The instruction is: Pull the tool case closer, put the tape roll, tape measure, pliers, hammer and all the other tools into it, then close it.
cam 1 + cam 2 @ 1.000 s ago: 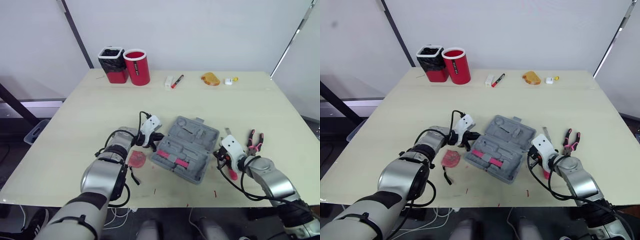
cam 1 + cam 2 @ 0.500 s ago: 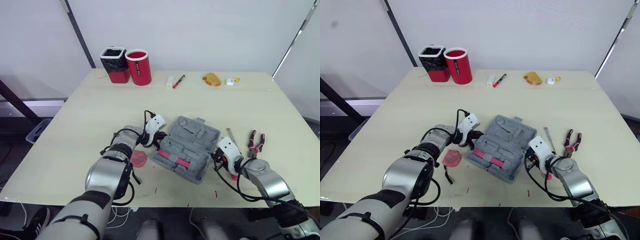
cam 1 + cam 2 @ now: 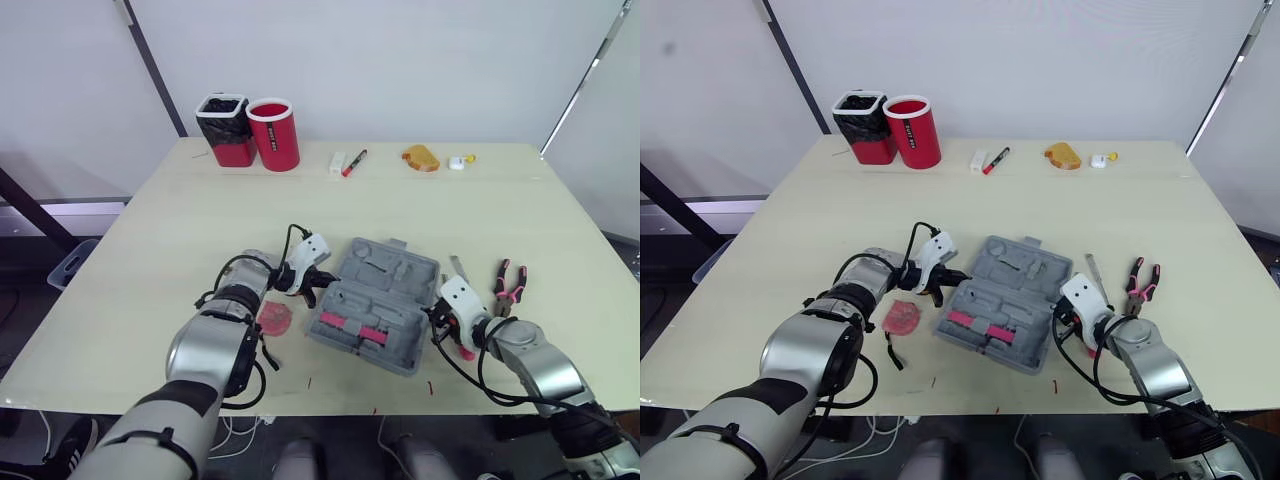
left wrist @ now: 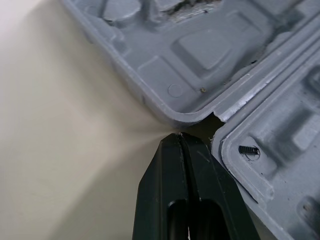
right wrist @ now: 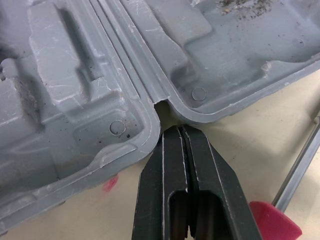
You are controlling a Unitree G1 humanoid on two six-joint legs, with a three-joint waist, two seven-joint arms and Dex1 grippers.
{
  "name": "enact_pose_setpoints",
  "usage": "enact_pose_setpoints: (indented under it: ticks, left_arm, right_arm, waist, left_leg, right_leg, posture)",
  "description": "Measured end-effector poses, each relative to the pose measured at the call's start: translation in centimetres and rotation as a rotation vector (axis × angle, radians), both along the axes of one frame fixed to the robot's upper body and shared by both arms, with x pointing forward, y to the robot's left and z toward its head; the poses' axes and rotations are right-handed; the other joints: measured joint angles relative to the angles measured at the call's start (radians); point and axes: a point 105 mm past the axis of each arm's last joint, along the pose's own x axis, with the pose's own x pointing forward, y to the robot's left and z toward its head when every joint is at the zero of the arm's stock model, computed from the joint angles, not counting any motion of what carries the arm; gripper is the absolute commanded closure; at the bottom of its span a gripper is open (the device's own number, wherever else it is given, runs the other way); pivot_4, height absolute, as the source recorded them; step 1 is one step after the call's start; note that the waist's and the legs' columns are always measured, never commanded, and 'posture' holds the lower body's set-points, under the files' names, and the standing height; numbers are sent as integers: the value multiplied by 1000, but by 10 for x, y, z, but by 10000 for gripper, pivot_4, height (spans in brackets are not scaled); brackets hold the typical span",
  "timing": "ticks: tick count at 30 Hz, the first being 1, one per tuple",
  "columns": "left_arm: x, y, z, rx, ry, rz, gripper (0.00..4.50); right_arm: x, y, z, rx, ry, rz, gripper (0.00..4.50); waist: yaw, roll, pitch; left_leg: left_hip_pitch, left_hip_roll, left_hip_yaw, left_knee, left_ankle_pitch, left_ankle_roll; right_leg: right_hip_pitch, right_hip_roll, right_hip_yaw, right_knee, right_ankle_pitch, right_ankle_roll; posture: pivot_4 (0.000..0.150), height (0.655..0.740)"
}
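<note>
The grey tool case (image 3: 375, 300) lies open in the middle of the table, with two red strips (image 3: 352, 328) on its near half. My left gripper (image 3: 316, 285) is shut, its tips (image 4: 177, 139) at the hinge notch on the case's left side. On the opposite side my right gripper (image 3: 437, 319) is also shut, tips (image 5: 175, 130) at the other hinge notch. A red tape roll (image 3: 273, 318) rests left of the case. The pink-handled pliers (image 3: 510, 282) lie to the right, beside a metal shaft (image 3: 456, 268) with a red handle (image 5: 275, 220).
A red bin with a black liner (image 3: 224, 129) and a plain red bin (image 3: 274, 134) stand at the back left. Along the back edge lie a white block (image 3: 337, 163), a red marker (image 3: 354, 162), an orange object (image 3: 421, 158) and a small white-and-yellow piece (image 3: 459, 160).
The case has slid a little toward the table's front edge and turned slightly flatter. Both grippers moved with it, still shut at the hinge notches.
</note>
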Motion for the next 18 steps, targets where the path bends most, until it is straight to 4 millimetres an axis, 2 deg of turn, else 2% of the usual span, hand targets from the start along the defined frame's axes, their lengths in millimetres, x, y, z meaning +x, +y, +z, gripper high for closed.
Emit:
enact_pose_setpoints:
  ticks: [18]
  left_arm:
    - [-21, 12, -6, -7, 101, -129, 44436]
  right_arm:
    - [-7, 2, -2, 27, 33, 93, 45000]
  waist:
    - [-1, 0, 0]
  left_leg:
    - [0, 0, 0, 0, 0, 0]
  right_leg:
    - [0, 0, 0, 0, 0, 0]
  posture:
    - [1500, 7400]
